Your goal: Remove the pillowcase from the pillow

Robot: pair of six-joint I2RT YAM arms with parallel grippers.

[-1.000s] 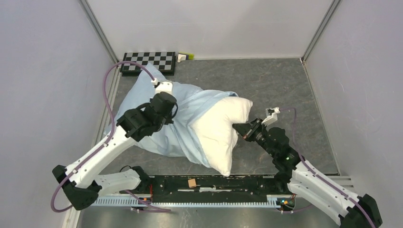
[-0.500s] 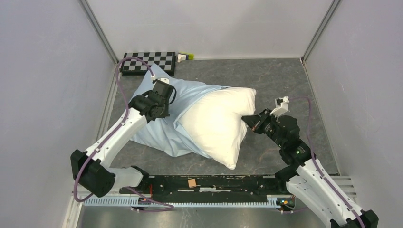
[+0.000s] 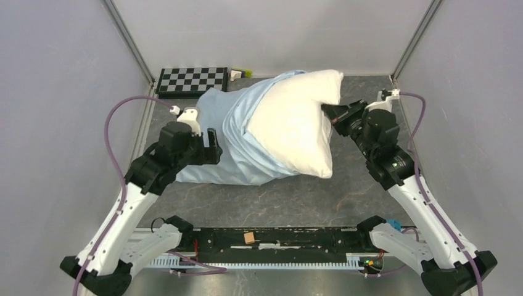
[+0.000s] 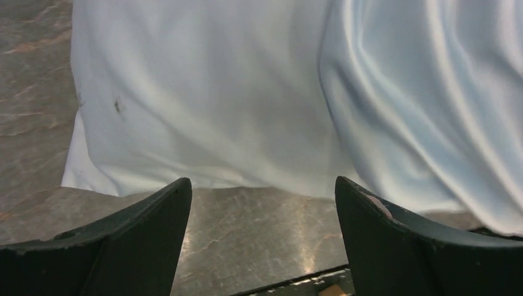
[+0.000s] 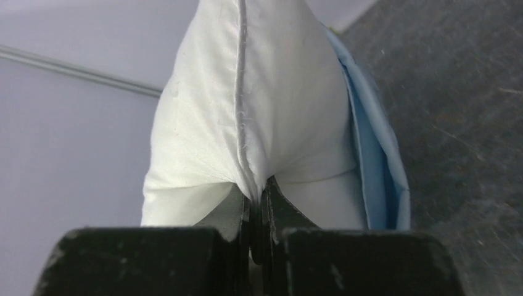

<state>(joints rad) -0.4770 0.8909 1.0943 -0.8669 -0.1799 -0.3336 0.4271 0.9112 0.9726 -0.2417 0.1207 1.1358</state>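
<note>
The cream-white pillow (image 3: 296,120) is lifted toward the back wall, its right half bare. The pale blue pillowcase (image 3: 237,139) still wraps its left part and trails down onto the table. My right gripper (image 3: 327,111) is shut on the pillow's seam edge (image 5: 243,129), with a strip of blue pillowcase (image 5: 376,160) showing behind it. My left gripper (image 3: 210,147) stands open just off the pillowcase's near left side, nothing between its fingers (image 4: 142,240); the pillowcase (image 4: 247,98) fills the view ahead of it.
A checkerboard (image 3: 192,80) lies at the back left corner, with a small white and yellow-green object (image 3: 240,73) beside it. Grey walls close in on three sides. The arms' base rail (image 3: 271,240) runs along the near edge.
The left gripper let go of the pillowcase and opened. The right arm carried the pillow up and toward the back right, baring more of it.
</note>
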